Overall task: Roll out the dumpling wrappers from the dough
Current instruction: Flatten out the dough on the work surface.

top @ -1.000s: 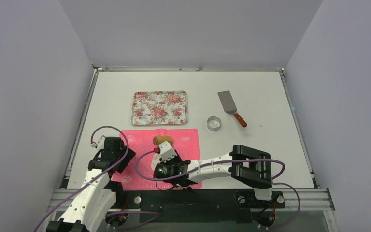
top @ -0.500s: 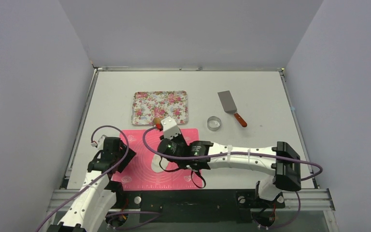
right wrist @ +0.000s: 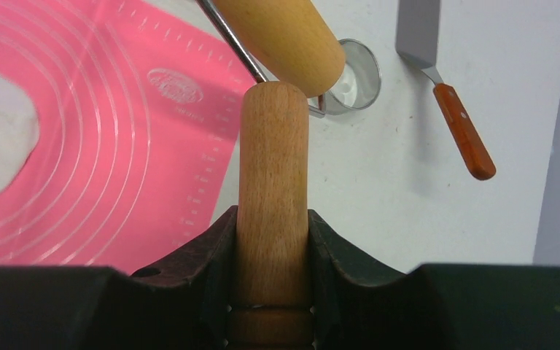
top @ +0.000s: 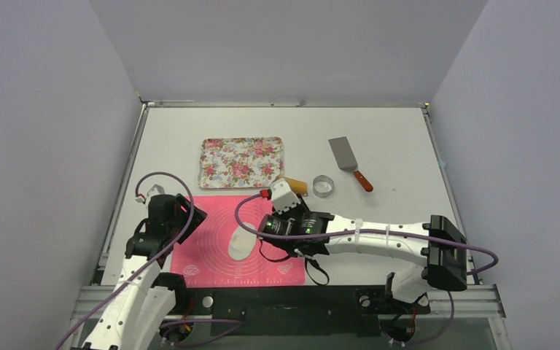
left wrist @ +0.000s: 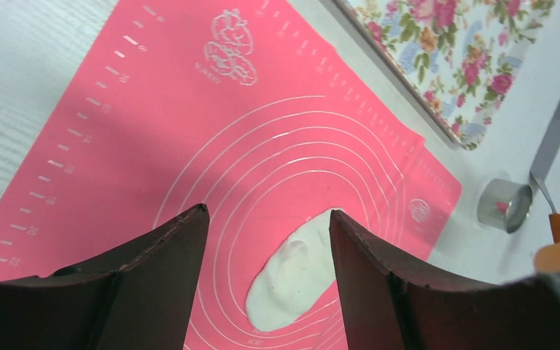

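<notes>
Right gripper (right wrist: 272, 222) squeezes my wooden rolling pin (right wrist: 273, 146), arm raised over the pink mat's right edge; my left gripper (left wrist: 267, 216) hangs wide open over that mat

The ring cutter (top: 324, 186) stands clear of the rolling pin (top: 297, 186) — not touching.

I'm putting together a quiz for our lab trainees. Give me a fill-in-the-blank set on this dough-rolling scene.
1. The flattened dough lies on the ___ mat.
2. The right gripper is shut on a rolling pin made of ___.
3. The left gripper hovers over the mat with its jaws ___.
4. Beside the ring cutter lies a ___ with a reddish handle.
Missing words: pink; wood; open; spatula.
</notes>
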You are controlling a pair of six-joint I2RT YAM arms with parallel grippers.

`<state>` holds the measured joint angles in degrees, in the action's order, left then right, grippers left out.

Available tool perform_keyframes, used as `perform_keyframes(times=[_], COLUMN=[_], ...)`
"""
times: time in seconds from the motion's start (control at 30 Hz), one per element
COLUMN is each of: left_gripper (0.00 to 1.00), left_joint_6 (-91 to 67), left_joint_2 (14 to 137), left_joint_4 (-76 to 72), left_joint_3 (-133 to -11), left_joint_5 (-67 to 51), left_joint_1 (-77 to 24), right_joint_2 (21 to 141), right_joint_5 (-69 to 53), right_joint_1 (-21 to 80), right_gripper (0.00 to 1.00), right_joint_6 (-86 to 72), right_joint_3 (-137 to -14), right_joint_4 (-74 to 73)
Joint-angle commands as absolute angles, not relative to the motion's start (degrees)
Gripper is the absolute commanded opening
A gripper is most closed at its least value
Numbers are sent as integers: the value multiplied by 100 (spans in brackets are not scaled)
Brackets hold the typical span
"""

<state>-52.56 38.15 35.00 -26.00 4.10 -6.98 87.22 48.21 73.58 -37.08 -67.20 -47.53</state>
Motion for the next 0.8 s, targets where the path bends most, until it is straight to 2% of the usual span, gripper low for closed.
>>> perform_keyframes(times=[0.0,0.2,0.27,0.5,0.77], left_gripper=[60,60,60,60,59], left_joint_6=[-4790,-4517,-4588,-4681,-4648], left_joint_2=[3792,3451,3236,3144,3913], left_joint_4=[3025,2118,1875,1618,2049], left_joint_3=[-2996,-3134,-3128,-3141,-3198], left_joint_5=[-234,-2555,-2879,-2426,-1544], left_joint_1=[-716,-904,-1113,-2137,-2646], right_joint_2=[8429,8852,8980,9366,9078], right_joint_5=[4322,2768,2398,1535,2139], right_joint_1=[7704,7749,7752,7747,7619], right_gripper=[0,0,0,0,0], right_joint_6=[-2159,-1688,-1580,-1224,-1682], right_joint_3=[-7156,-7931,-8161,-8900,-9153], right_joint_4=[-4462,-4779,-4788,-4932,-4778])
